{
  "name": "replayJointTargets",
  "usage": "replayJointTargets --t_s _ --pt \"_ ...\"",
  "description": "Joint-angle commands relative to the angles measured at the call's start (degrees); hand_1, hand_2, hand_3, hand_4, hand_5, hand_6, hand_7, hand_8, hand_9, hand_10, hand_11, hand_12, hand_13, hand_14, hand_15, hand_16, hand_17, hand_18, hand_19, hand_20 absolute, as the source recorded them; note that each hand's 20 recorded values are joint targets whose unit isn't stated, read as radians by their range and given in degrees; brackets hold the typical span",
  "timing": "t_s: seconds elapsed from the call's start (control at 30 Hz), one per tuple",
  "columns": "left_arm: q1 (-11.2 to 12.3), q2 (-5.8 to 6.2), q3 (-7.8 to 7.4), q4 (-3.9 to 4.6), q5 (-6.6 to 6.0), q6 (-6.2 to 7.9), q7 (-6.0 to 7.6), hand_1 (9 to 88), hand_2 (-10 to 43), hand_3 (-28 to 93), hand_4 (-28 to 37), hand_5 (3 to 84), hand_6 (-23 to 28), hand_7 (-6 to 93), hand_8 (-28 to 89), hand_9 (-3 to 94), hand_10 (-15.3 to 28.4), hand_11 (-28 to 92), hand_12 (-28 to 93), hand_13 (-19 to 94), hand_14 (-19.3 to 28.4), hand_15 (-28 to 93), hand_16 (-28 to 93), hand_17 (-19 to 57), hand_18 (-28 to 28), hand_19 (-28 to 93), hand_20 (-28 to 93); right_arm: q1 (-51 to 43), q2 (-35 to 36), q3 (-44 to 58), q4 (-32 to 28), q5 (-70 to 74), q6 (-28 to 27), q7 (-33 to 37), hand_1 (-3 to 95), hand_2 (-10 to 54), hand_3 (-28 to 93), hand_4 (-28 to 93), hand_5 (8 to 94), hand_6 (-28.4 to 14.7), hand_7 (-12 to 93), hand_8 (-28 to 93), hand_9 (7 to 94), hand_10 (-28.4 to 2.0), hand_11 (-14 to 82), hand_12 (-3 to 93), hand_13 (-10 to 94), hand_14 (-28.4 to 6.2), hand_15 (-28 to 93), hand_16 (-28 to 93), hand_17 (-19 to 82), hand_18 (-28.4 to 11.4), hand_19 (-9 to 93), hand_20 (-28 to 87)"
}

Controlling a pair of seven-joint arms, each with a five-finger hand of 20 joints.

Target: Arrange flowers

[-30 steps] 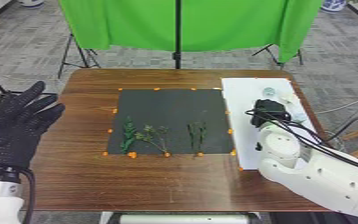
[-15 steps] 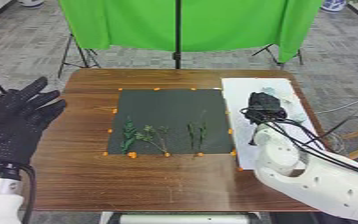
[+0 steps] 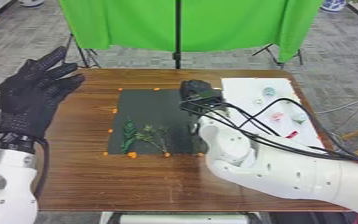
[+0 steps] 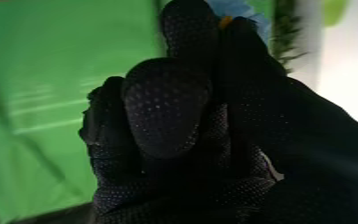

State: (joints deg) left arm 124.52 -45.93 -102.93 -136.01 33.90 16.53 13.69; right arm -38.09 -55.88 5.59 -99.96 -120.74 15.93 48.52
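R hand [image 3: 196,91], fingers closed in, pinches blue flower [image 4: 236,8] nr bench's [image 3: 140,187] far edge. L hand [image 3: 33,97], fingers spread, at left edge.

This place is looking like a robot lab in an office kind of room. Two white robot arms [image 3: 286,170] are sticking in from the near side of the brown table [image 3: 158,187]. Behind the table, a big green cloth [image 3: 122,25] is hanging by a black pole [image 3: 178,30], and grey carpet [image 3: 140,59] is covering the floor.
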Motion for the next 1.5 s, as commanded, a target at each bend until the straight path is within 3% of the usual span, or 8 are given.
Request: replayJointTargets --t_s 0.03,0.23,0.3,0.37,0.47,0.87,1.1,1.5 --pt "-8.6 2.55 3.17 1.73 0.21 -2.41 0.89 18.5 9.4 76 -28.3 35.5 9.4 12.2 -8 29.8 19.6 27 11 23 27.6 56 -10 -9.2 24.4 58 12 5.7 -10.7 -7.7 1.9 2.9 -0.2 -1.4 57.1 -9.5 76 -28 77.9 -0.5 35 5 90.3 -6.2 16.5 37.6 82 -2.7 68 20 48 -17.1 93 27" --pt "-15.1 3.83 6.92 3.22 0.22 -3.62 0.75 18.7 9.4 76 -28.3 35.6 9.3 12.0 -8 30.0 19.5 27 11 23 27.6 55 -11 -8.8 24.5 58 12 11.2 -14.1 -14.1 3.9 6.1 0.3 -0.8 56.6 -9.5 77 -28 77.9 0.0 36 5 90.4 -6.1 17.1 37.9 82 -2.5 69 20 48 -17.3 93 28" --pt "-21.2 4.79 10.97 5.19 0.16 -5.34 -0.24 18.7 9.4 76 -28.3 35.7 9.3 11.9 -8 30.1 19.5 27 11 23 27.7 55 -10 -8.8 24.6 58 12 14.6 -14.3 -16.9 4.0 7.5 0.9 1.7 56.3 -9.5 77 -28 77.8 0.1 36 5 90.5 -6.0 17.4 38.1 82 -2.6 69 20 48 -17.2 93 28" --pt "-17.6 6.07 9.31 3.69 -0.30 -3.84 2.94 18.8 9.5 76 -28.3 35.7 9.3 11.9 -8 30.0 19.4 27 12 23 27.7 55 -10 -8.7 24.8 58 12 17.9 -16.5 -20.5 5.2 8.1 2.8 2.0 56.2 -9.5 77 -28 77.8 0.2 36 5 90.7 -6.0 17.9 38.2 82 -2.6 69 20 48 -17.3 93 28" --pt "-19.7 5.01 10.24 4.22 0.00 -3.60 0.42 18.8 9.4 76 -28.3 35.7 9.3 11.9 -8 30.1 19.5 27 12 23 27.6 55 -10 -8.7 24.9 58 12 17.3 -16.9 -18.6 5.8 8.1 2.5 1.4 56.1 -9.5 77 -28 77.8 0.3 36 4 90.8 -6.1 18.2 38.4 83 -2.5 69 20 47 -17.3 93 29" --pt "-22.3 6.49 12.99 4.57 -0.43 -3.44 1.70 19.1 9.3 76 -28.3 35.8 9.4 11.8 -8 30.1 19.6 27 12 23 27.6 55 -10 -8.7 25.0 58 12 23.2 -21.3 -24.7 6.1 12.3 7.4 3.2 55.0 -9.5 74 -28 80.1 3.2 32 1 90.6 -6.6 27.4 35.4 83 -2.4 69 20 47 -17.4 93 30" --pt "-21.4 8.03 12.95 2.78 -0.34 0.53 2.20 19.0 9.2 76 -28.3 35.7 9.4 11.8 -8 30.1 19.5 27 12 23 27.7 55 -10 -8.6 25.0 59 12 25.7 -25.2 -27.6 8.3 15.7 7.9 -0.6 54.7 -9.5 73 -28 80.7 4.1 31 0 90.2 -6.9 31.4 34.1 84 -2.2 69 20 46 -17.4 93 30" --pt "-17.4 9.32 11.81 1.82 -1.77 0.90 6.75 19.2 9.2 76 -28.3 35.8 9.4 11.9 -8 30.1 19.6 27 12 23 27.6 55 -10 -8.6 25.1 59 11 28.8 -28.8 -33.9 8.8 17.6 9.4 1.4 53.8 -9.5 71 -28 81.0 4.5 27 -1 89.6 -7.6 36.1 30.7 84 -2.2 69 21 45 -17.6 93 30"
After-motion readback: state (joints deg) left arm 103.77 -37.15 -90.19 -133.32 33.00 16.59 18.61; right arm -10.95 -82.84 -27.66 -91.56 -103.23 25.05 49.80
